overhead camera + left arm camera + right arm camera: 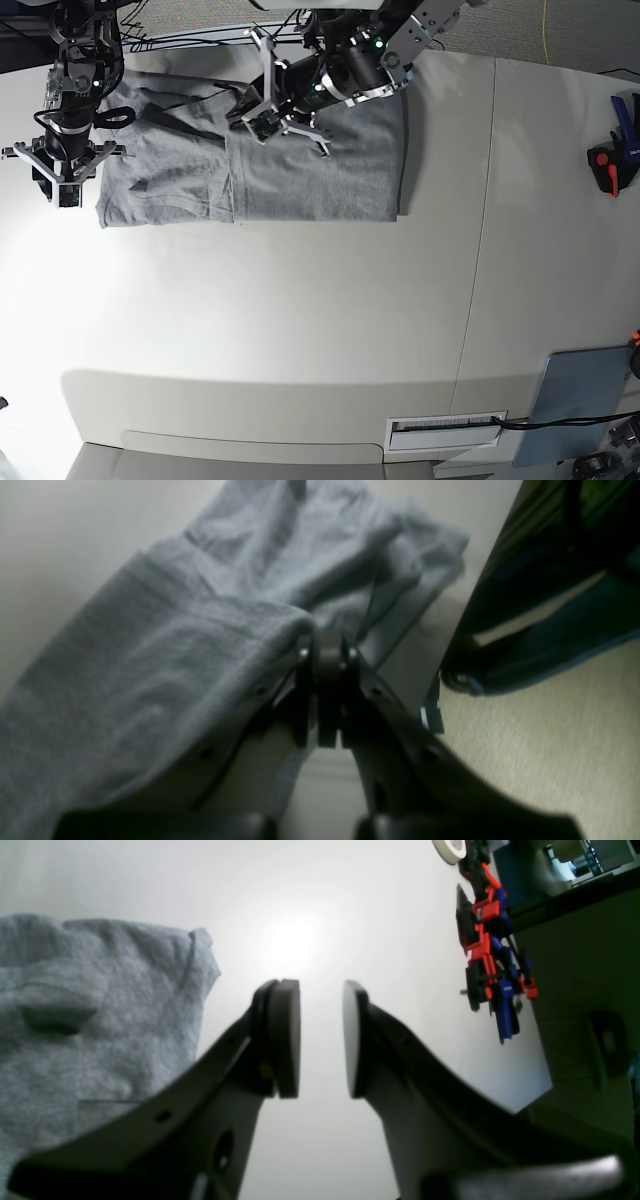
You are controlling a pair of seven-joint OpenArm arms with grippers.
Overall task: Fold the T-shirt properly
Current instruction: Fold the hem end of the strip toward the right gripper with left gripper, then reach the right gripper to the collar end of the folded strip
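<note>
The heather-grey T-shirt (320,170) lies partly folded at the table's far left, its plain side up. My left gripper (250,117) reaches down onto the shirt's middle. In the left wrist view this left gripper (327,652) is shut on a raised fold of the T-shirt (165,645), and cloth drapes over one finger. My right gripper (62,185) hovers just off the shirt's left edge. The right wrist view shows the right gripper (321,1040) open with nothing between its pads, and the T-shirt (85,1010) lies just to its left.
A red, blue and black clamp tool (487,965) and a white tape roll (450,847) lie on the table beyond my right gripper. A red and black tool (612,160) sits at the right edge. A blue-grey pad (585,400) is at the near right corner.
</note>
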